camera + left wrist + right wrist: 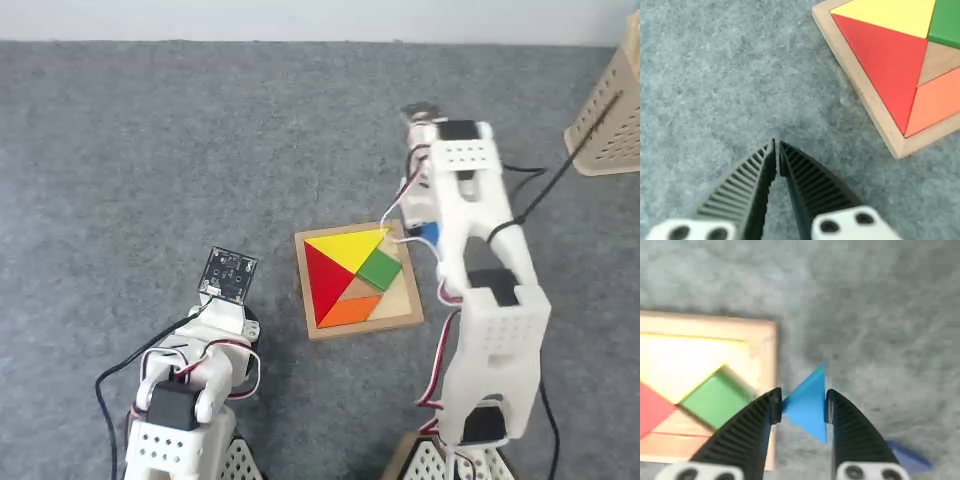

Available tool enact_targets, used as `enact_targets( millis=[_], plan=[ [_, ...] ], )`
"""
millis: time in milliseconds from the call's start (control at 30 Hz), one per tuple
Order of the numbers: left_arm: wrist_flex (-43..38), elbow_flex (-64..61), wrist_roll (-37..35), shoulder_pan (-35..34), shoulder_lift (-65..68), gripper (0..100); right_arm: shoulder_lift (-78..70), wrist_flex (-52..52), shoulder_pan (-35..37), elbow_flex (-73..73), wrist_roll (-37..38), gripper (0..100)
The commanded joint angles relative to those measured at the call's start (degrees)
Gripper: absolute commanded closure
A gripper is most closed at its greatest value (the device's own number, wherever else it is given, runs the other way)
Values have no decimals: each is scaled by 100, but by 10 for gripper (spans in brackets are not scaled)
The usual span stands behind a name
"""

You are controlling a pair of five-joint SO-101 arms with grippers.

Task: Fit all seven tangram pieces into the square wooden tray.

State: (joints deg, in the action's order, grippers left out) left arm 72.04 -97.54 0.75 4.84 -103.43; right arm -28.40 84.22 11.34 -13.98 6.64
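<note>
Square wooden tray (408, 322) lies flat on the grey desk (150, 150), between the two arms.

In the tray:
- yellow triangle (350, 248) along the far side
- red triangle (325, 280) along the side nearest the left arm
- green square (380, 268) touching the yellow triangle
- orange parallelogram (350, 311) along the near side

Bare wood shows between the red, green and orange pieces, and along the side nearest the right arm.

Right arm (480, 250): right jaws pinch a blue triangle (807, 405) by two opposite edges. The piece is outside the tray, just beside its edge near the green square. Cannot tell whether it touches the desk.

A dark blue piece (907, 456) lies on the desk, partly hidden behind one jaw; shape unclear.

Left arm (185, 400): left jaws pressed together with nothing between them, over bare desk near a tray corner.
</note>
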Motion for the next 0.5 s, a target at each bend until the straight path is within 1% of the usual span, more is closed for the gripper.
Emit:
enact_targets(
  millis=[0, 100, 233, 333, 467],
  plan=[
    [35, 101, -53, -35, -114, 988, 892, -514, 365, 589, -422, 908],
    [35, 101, -53, -35, -114, 988, 1130, -945, 681, 1020, -747, 908],
    [35, 101, -53, -35, -114, 988, 998, -1042, 1059, 1064, -985, 908],
    [35, 101, -53, -35, -114, 988, 866, -1165, 1112, 1055, -1275, 908],
    [35, 101, -53, -35, -114, 988, 804, -1332, 1024, 1055, -1363, 908]
  ],
)
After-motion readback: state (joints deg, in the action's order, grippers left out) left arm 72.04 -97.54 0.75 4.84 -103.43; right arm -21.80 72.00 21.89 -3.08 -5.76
